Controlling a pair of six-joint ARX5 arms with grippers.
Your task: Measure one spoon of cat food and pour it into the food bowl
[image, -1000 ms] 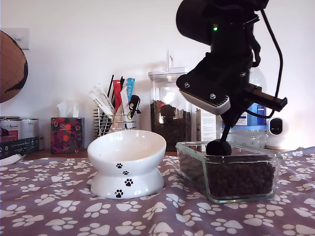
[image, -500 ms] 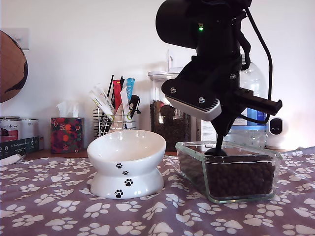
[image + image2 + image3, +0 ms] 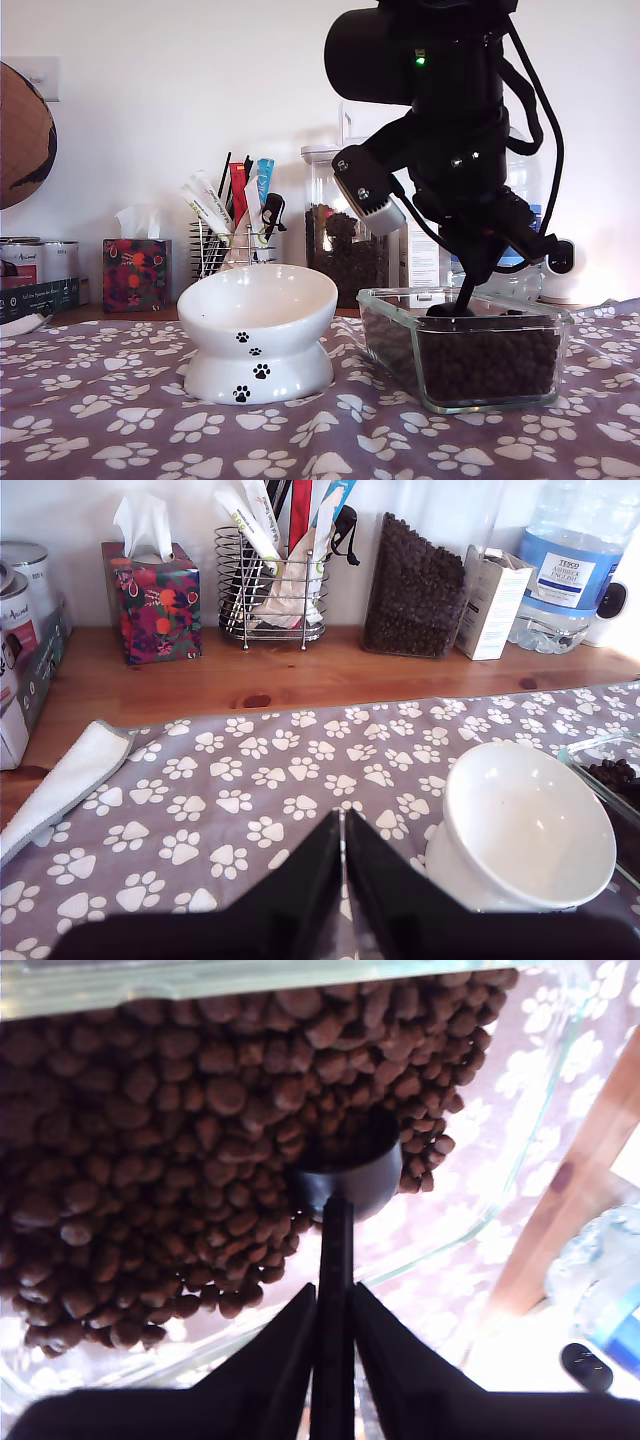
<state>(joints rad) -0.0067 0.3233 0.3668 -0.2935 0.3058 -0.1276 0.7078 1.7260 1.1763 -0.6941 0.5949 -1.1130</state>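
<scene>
My second gripper (image 3: pixel 334 1305), its end effector clamped on the spoon (image 3: pixel 340 1195) handle, holds the cup in the cat food (image 3: pixel 170 1150) inside the glass dish (image 3: pixel 465 350). My first gripper (image 3: pixel 343 855), end effector closed and empty, hangs beside the food bowl (image 3: pixel 525 830).

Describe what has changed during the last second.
My second pincer, gripping the black plastic measuring scoop, turned and sank, pushing the cup from above the rim down into the brown kibble pellets in the clear glass dish. The white ceramic paw-print bowl stayed put.
</scene>
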